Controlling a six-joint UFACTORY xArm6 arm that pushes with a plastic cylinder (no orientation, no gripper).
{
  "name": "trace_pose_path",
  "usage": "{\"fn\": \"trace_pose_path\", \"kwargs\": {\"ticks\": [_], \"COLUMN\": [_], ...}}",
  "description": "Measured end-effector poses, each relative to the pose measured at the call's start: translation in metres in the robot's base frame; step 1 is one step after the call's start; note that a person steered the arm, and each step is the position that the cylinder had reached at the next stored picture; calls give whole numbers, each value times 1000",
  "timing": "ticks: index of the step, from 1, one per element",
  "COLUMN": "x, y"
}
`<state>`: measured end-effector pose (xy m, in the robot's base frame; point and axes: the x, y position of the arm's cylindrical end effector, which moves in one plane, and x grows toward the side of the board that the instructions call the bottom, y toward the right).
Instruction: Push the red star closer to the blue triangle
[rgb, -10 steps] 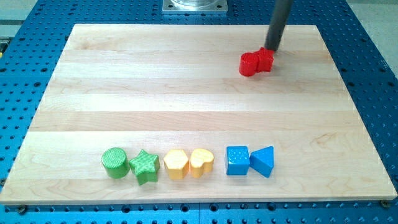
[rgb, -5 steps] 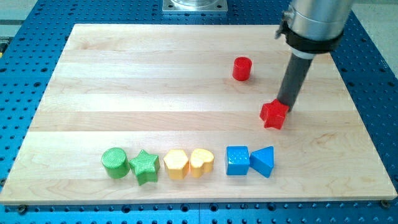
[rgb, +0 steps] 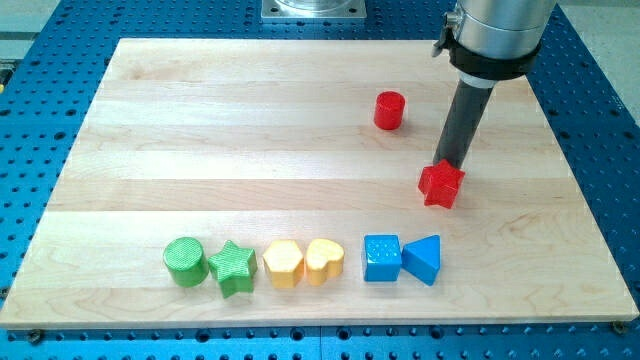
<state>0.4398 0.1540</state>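
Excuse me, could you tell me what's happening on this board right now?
My tip sits at the upper edge of the red star, which I'm pushing toward the blue triangle in the row along the view's bottom. The star lies above the triangle with a gap between them. A red cylinder stands alone nearer the view's top. The blue triangle touches a blue cube.

Arm housing (rgb: 497, 30) is showing as a brushed silver-grey metal cylinder, ringed at its lower edge by a black collar with a small lug sticking out at 9 o'clock. A straight dark charcoal rod is dropping from it, round, plain, unmarked, down to my tip (rgb: 449, 165).
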Motion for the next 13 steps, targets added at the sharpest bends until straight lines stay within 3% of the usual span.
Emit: {"fn": "trace_pose_path", "kwargs": {"ticks": [3,4,5,7,8,9,11,13], "x": [15,31,34,133,149,179,179,179], "y": [-35,19,23,19,68,67,60,17]}}
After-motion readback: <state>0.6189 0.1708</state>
